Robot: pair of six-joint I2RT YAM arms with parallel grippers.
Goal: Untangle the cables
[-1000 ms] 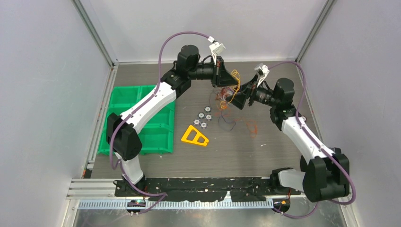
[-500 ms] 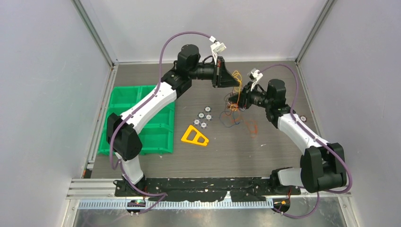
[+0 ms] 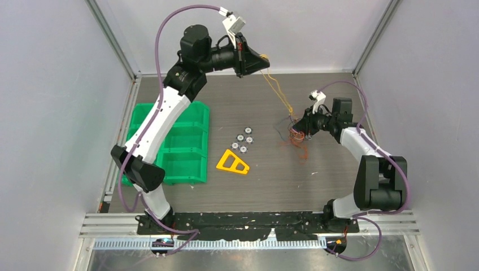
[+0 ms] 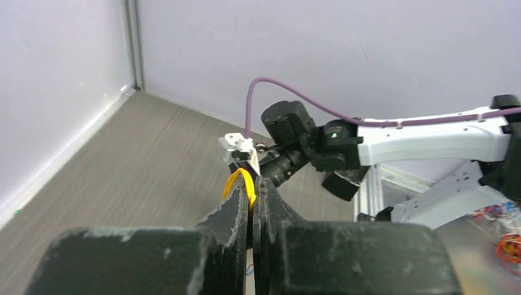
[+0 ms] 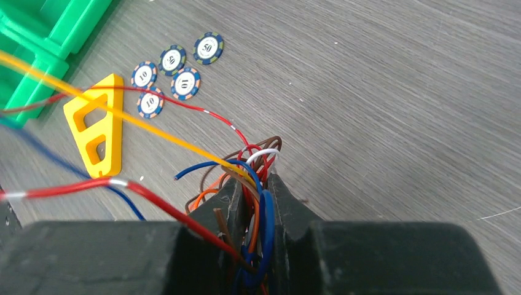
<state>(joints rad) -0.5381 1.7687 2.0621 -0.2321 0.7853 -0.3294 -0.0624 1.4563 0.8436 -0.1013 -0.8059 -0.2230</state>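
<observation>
The cables are a bunch (image 3: pixel 294 134) of red, blue, orange, brown and white wires on the table at right centre. My right gripper (image 3: pixel 299 129) is low over them and shut on the bunch (image 5: pixel 265 215), with wires packed between its jaws (image 5: pixel 255 181). One yellow cable (image 3: pixel 277 90) runs taut from the bunch up to my left gripper (image 3: pixel 263 61), which is raised near the back wall. The left gripper (image 4: pixel 252 185) is shut on that yellow cable's loop (image 4: pixel 236 179). The yellow cable (image 5: pixel 123 117) crosses the right wrist view diagonally.
Several poker chips (image 3: pixel 243 141) (image 5: pixel 175 67) and a yellow triangular frame (image 3: pixel 232 162) (image 5: pixel 101 126) lie left of the bunch. A green compartment bin (image 3: pixel 144 113) stands at the left. A loose orange strand (image 3: pixel 303 153) lies in front of the bunch.
My right gripper moved right and down and then shut on the bunch. My left arm rose up and back, drawing the yellow cable out taut.
</observation>
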